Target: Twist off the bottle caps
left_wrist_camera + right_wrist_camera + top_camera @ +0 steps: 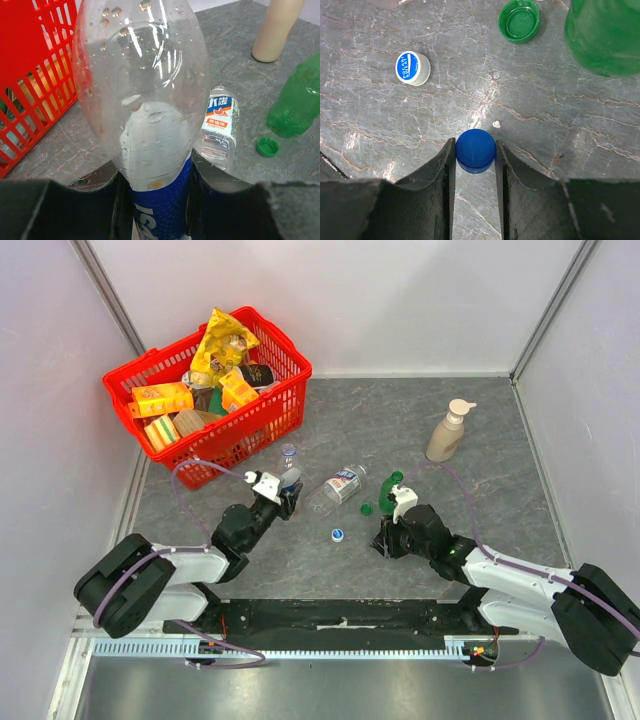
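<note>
The right jaws are pinching the blue cap (pixel 476 150) by its sides, set narrow around it, low over the grey tabletop (pixel 375 135). Whether the cap is touching the surface cannot be told. The left jaws are clamping the cola bottle (pixel 150 100) at its blue label, with the domed clear end pointing away from the wrist; its mouth is lying outside the wrist view.

The green cap (pixel 519 20) is lying open side up, and the white-and-blue cap (pixel 412 68) is lying top up. Both are loose on the tabletop ahead of the right jaws, so all three caps are judged to be off and the closing step to be in hand. The next move is likely calling for the right jaws to lower the blue cap onto bare tabletop and open. After that the left jaws would be setting the cola bottle down.

The green bottle (pixel 605 35) is standing close on the right of the right jaws, beside the green cap. The small clear bottle (pixel 336 487) is lying on its side between the two arms. These, with the two loose caps, are crowding the middle. The stretch directly under the blue cap is showing only a pale speck. The beige pump bottle (pixel 450 430) and the red basket (pixel 150 365) of snacks are sitting farther back, well apart from the work.
</note>
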### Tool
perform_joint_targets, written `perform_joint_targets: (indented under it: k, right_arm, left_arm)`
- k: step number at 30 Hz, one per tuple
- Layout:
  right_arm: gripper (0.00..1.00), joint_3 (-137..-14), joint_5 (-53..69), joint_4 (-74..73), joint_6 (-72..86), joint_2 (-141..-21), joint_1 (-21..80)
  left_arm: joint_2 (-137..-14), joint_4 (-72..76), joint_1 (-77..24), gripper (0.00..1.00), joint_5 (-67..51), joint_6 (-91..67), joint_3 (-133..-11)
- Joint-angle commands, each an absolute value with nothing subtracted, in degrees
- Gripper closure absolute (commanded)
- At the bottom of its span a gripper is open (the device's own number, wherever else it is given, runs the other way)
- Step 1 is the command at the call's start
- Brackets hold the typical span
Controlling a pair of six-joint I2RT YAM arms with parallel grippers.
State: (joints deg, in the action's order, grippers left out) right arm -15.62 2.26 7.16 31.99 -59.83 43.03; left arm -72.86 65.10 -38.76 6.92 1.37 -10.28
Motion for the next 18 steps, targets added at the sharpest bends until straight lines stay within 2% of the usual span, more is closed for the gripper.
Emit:
perform_joint_targets:
  k: [1,4,10,14,18]
  right_arm:
    - [0.61,-15.6,0.6,9.0,32.9,-59.5,43.3]
    - [0.51,-15.5,0.5,8.7,32.8,-59.2,43.3]
    - [0.31,-16.0,0.4,7.6,32.5,-58.3,43.3]
    - [0.25,-15.9,0.4,7.1,32.7,-57.5,43.3]
    - [0.24,-15.6,0.4,7.1,32.9,-57.0,43.4]
  left_arm:
    - [-75.1,74.1,-39.1,0.91,7.1,3.0,-9.7]
    - [-77.4,77.1,-39.0,0.88,6.1,3.0,-9.1]
    - [-83.3,86.0,-39.1,0.88,8.7,2.9,-7.4]
    - [-85.2,87.5,-39.0,0.88,9.8,3.0,-6.8]
    - [-85.6,88.4,-39.0,0.87,10.2,2.9,-6.2]
